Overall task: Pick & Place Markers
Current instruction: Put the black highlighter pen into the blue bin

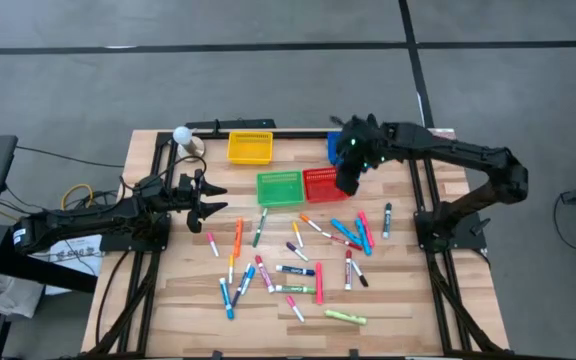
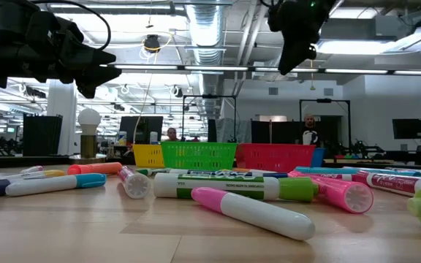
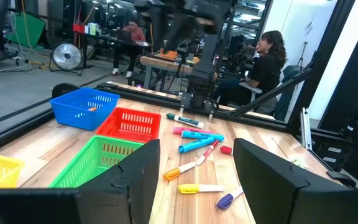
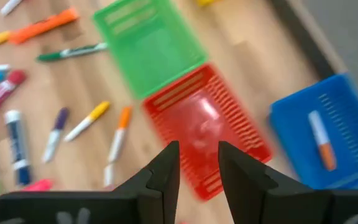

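Note:
Many markers [image 1: 288,262] lie flat and scattered on the wooden table, in pink, blue, orange, green, purple and yellow-green. One white marker with an orange cap [image 4: 322,140] lies inside the blue basket [image 4: 328,124]. My right gripper [image 4: 199,167] hovers above the red basket [image 1: 323,184], fingers pointing down, open with a narrow gap and empty. My left gripper [image 1: 211,196] hangs over the table's left part, left of the green basket [image 1: 280,187], half open [image 3: 197,177] and empty.
Four small mesh baskets stand at the far side: yellow [image 1: 250,148], green, red, and blue [image 1: 335,148], the blue one partly under my right arm. A white ball [image 1: 181,134] sits at the far left corner. People show beyond the table [image 3: 266,62].

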